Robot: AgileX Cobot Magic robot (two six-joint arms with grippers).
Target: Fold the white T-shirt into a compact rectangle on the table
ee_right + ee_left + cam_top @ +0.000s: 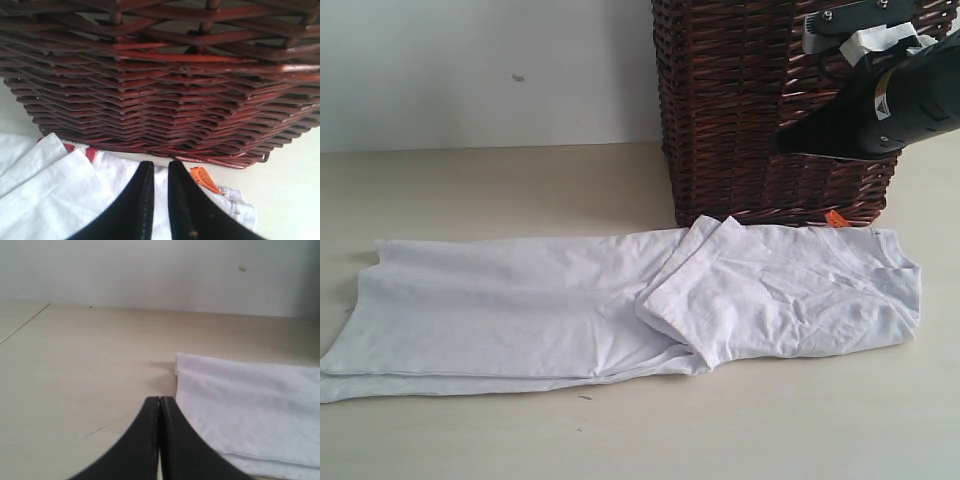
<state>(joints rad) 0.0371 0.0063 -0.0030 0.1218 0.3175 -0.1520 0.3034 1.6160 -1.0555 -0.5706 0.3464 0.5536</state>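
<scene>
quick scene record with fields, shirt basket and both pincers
shirt: white T-shirt lying as a long folded strip, one sleeve turned over on top
surface: beige table
basket: dark wicker basket standing behind the shirt's collar end, orange tag showing at its foot
left pincer: shut, over bare table beside the shirt's edge, holding nothing
right pincer: raised in front of the basket, jaws slightly apart, holding nothing
</scene>
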